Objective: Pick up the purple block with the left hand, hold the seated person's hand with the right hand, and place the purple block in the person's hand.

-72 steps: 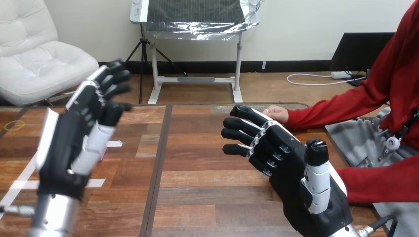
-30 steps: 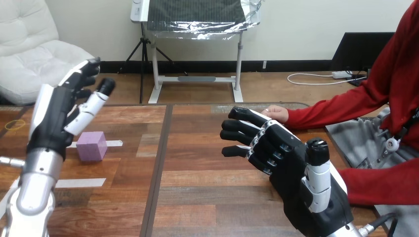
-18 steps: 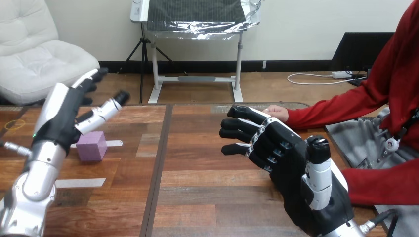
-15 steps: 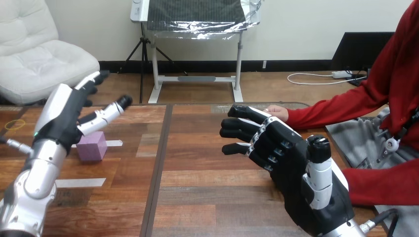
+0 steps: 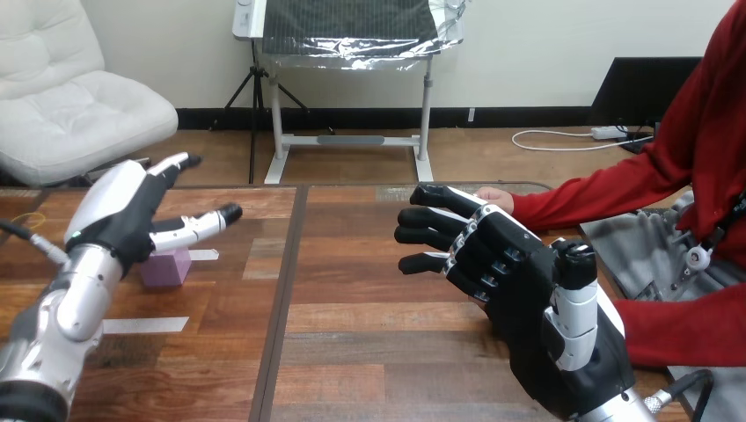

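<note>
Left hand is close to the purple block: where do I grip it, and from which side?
Probably best to pinch the purple block across two opposite upright faces, coming down from above. It sits flat on the table, its sides are flat, and the open left hand hovers over its near edge.

Bright, even indoor light filled the frame. The wooden counter (image 5: 369,308) carried a soft, pale sheen through the middle and lower centre. At lower left, the silver left forearm (image 5: 66,308) and the white shells of the left hand (image 5: 123,224) caught highlights on their upper sides. The black right hand (image 5: 515,294) at lower right showed only small glints.
</note>
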Controlling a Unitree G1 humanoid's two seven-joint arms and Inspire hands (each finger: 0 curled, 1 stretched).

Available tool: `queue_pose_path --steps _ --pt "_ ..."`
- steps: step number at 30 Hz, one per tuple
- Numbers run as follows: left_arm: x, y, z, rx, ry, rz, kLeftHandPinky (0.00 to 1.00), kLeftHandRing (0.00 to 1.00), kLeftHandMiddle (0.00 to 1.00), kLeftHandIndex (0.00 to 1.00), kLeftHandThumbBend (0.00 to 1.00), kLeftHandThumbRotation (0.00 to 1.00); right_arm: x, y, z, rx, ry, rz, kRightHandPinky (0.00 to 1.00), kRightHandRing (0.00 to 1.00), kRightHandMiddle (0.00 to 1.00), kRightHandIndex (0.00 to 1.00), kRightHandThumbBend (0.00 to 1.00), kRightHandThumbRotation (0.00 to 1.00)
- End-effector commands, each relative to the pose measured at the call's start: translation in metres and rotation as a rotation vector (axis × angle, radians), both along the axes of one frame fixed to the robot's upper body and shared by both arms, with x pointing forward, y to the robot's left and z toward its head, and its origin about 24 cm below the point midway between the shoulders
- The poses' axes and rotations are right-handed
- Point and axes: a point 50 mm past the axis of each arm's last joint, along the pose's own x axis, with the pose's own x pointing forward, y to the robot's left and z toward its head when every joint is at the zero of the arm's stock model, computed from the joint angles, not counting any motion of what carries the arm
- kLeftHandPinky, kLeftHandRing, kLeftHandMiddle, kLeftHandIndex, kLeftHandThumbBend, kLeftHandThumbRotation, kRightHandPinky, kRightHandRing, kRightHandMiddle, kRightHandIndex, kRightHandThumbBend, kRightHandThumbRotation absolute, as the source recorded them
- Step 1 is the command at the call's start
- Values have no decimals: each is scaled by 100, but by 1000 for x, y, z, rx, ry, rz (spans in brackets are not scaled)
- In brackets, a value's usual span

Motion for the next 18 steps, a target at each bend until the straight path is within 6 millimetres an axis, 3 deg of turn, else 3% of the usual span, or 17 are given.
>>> queue_pose_path --steps 1,18 --pt "21 -1 31 86 -62 -13 93 92 94 92 63 67 10 0 17 10 -90 13 69 79 78 80 91 100" --pt "29 1 29 192 13 29 94 93 94 91 67 66 10 0 17 -4 -87 15 69 78 77 80 92 100"
